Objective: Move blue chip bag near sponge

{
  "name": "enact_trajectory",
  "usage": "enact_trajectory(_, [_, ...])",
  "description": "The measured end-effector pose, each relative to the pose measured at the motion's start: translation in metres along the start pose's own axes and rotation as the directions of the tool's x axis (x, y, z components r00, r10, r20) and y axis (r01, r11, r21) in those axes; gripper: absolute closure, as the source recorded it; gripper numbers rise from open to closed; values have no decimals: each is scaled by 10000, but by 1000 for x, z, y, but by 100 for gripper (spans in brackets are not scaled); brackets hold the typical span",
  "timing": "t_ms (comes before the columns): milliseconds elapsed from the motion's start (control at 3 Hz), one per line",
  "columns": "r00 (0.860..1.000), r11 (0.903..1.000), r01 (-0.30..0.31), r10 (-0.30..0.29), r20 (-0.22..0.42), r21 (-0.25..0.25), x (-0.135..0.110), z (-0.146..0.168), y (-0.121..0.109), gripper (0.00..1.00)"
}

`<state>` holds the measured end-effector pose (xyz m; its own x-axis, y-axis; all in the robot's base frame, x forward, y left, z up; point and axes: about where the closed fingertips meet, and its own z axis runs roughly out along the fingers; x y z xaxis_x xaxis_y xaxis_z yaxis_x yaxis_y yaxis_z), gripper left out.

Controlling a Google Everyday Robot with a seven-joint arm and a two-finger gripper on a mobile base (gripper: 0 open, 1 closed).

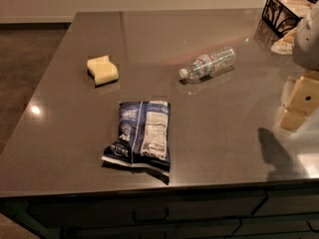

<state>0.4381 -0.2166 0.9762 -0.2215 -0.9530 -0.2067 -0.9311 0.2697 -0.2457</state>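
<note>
The blue chip bag lies flat near the front edge of the grey table, white label panel facing up. The pale-yellow sponge sits farther back and to the left of it, well apart. My gripper hangs at the right edge of the view above the table, cream blocky fingers pointing down, far to the right of the bag and holding nothing I can see.
A clear plastic water bottle lies on its side behind and right of the bag. A black wire basket with napkins stands at the back right corner. Drawers run below the table's front edge.
</note>
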Motion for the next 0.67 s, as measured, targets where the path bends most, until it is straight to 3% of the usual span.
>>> enact_trajectory(667, [9998, 10000, 68, -67, 175, -11, -13, 6, 5, 0])
